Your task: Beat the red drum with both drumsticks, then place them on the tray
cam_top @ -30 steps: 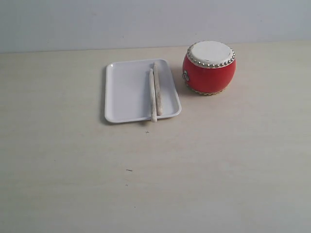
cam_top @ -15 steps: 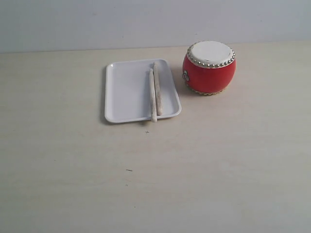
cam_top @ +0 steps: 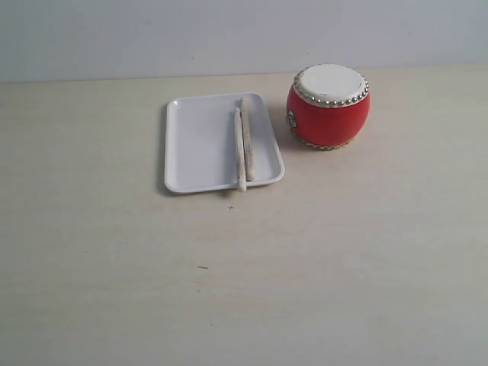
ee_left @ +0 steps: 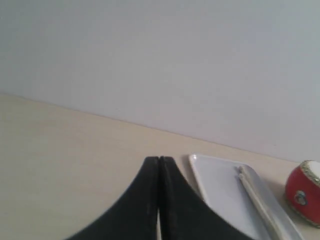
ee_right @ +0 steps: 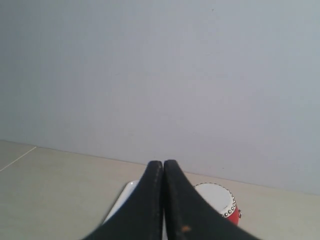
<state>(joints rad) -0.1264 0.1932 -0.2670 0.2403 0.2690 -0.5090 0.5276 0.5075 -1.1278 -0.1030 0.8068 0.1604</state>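
On white tray (cam_top: 198, 145): 2 pale drumsticks (cam_top: 246, 141) | left claw (ee_left: 159, 161), right claw (ee_right: 163, 164) closed, empty

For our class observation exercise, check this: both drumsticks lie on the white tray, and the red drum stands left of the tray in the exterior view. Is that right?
Not quite. The exterior view shows the red drum standing right of the tray, not left. Both drumsticks do lie on the white tray.

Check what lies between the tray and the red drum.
Nothing: only a narrow strip of bare table separates the tray from the red drum, seen in the exterior view. Both drumsticks lie on the tray.
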